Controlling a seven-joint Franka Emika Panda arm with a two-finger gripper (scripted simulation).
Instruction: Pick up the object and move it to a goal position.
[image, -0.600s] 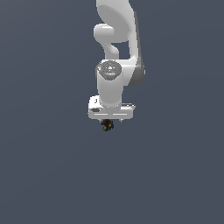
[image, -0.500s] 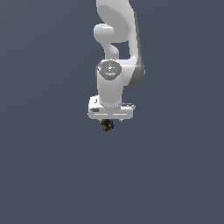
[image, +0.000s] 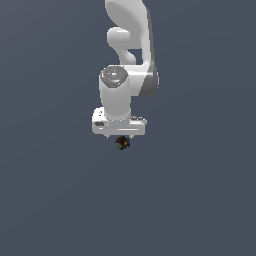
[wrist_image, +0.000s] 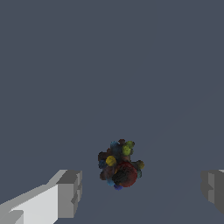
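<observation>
Gripper (wrist_image: 140, 190) spread wide, fingers (wrist_image: 68, 192) well apart either side of object (wrist_image: 119, 164), not touching. Object on floor directly under hand (image: 118, 125), btwn pads but nearer left one in wrist view, prob. set up for closing.

- No text, label, brand, number or sign is showing legibly anywhere in either view.
- Every rendered surface is appearing plain, carrying no readable markings.

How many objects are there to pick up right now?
1. The object, a small dark lump with coloured specks, lies between the open gripper's fingers in the wrist view and directly below the hand in the exterior view. Nothing else shows on the grey surface.
</observation>
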